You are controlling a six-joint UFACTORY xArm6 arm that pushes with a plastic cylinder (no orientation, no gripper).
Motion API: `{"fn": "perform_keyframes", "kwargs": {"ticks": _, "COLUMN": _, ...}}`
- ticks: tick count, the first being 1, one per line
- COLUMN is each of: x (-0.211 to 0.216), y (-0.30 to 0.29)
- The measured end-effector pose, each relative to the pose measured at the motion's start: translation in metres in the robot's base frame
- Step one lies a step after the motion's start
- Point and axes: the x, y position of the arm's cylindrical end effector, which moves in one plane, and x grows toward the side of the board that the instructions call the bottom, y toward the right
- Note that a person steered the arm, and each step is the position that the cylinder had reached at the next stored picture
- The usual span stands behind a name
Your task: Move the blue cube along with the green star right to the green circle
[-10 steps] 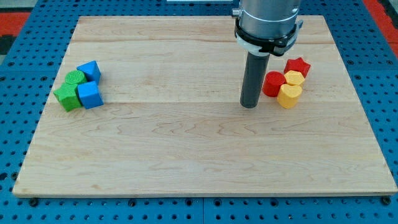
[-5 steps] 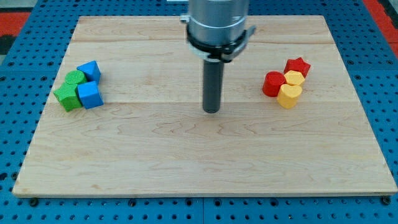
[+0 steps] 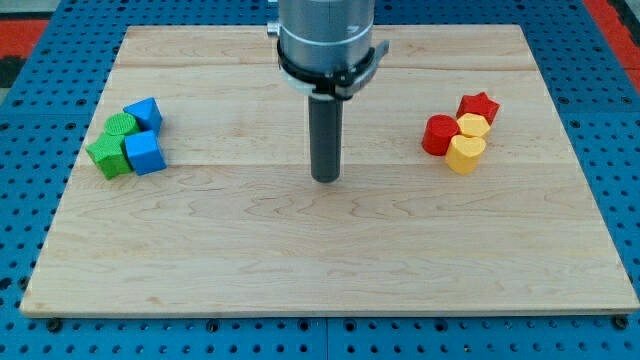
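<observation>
Blue cube [image 3: 144,154] sits at the view's left, touching the green star [image 3: 108,157] at its 9 o'clock and the green circle [image 3: 122,125] at its 11 o'clock; a second blue block [image 3: 146,113] lies just beyond. My tip [image 3: 325,179] — the tool, a plain rod with nothing to open or hold — rests on bare bench [image 3: 330,260] mid-board, touching no block, well apart from the cluster at its 9 o'clock. I judge this the approach step. Next move calls for rounding to the pair's left side and nudging toward 3 — gently, since all already touch. Red and yellow blocks [image 3: 458,127] stay at 3 o'clock.
</observation>
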Motion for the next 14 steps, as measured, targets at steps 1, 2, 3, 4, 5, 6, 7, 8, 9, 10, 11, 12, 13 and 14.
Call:
{"fn": "perform_keyframes", "kwargs": {"ticks": 1, "x": 0.039, "y": -0.063}}
{"fn": "perform_keyframes", "kwargs": {"ticks": 2, "x": 0.045, "y": -0.156}}
{"fn": "perform_keyframes", "kwargs": {"ticks": 3, "x": 0.044, "y": -0.208}}
{"fn": "perform_keyframes", "kwargs": {"ticks": 4, "x": 0.022, "y": -0.297}}
{"fn": "perform_keyframes", "kwargs": {"ticks": 5, "x": -0.011, "y": -0.299}}
{"fn": "perform_keyframes", "kwargs": {"ticks": 6, "x": -0.029, "y": -0.279}}
{"fn": "perform_keyframes", "kwargs": {"ticks": 7, "x": -0.029, "y": -0.238}}
{"fn": "perform_keyframes", "kwargs": {"ticks": 8, "x": -0.029, "y": -0.223}}
{"fn": "perform_keyframes", "kwargs": {"ticks": 9, "x": -0.029, "y": -0.198}}
{"fn": "perform_keyframes", "kwargs": {"ticks": 10, "x": -0.012, "y": -0.208}}
{"fn": "perform_keyframes", "kwargs": {"ticks": 11, "x": -0.019, "y": -0.192}}
{"fn": "perform_keyframes", "kwargs": {"ticks": 12, "x": -0.017, "y": -0.192}}
{"fn": "perform_keyframes", "kwargs": {"ticks": 13, "x": -0.007, "y": -0.175}}
{"fn": "perform_keyframes", "kwargs": {"ticks": 14, "x": -0.009, "y": -0.143}}
